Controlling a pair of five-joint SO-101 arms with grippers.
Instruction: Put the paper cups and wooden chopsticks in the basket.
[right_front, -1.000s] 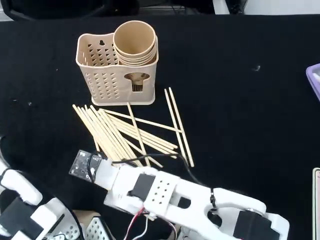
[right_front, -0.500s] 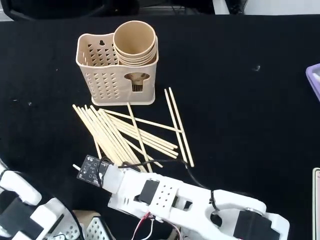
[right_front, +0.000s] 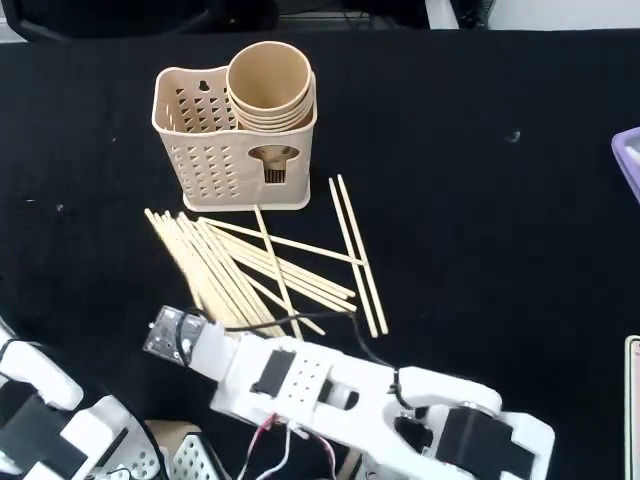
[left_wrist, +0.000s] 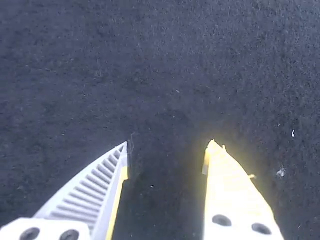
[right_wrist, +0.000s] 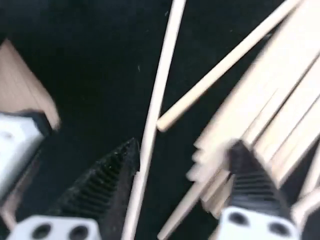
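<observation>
We see the right gripper slide back over the chopsticks, fingers apart (no grab yet, so that's next). Left gripper sits with fingers apart too.

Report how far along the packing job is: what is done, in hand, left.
Done: the stacked paper cups stand in the basket. In hand: the right gripper, open, hangs over the wooden chopsticks, gripping none. Left: all of them lie on the black table.

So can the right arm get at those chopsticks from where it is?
Probably yes. Its end effector hangs open right over the ends of the chopsticks, with a few sticks already between its jaws and nothing in the way.
</observation>
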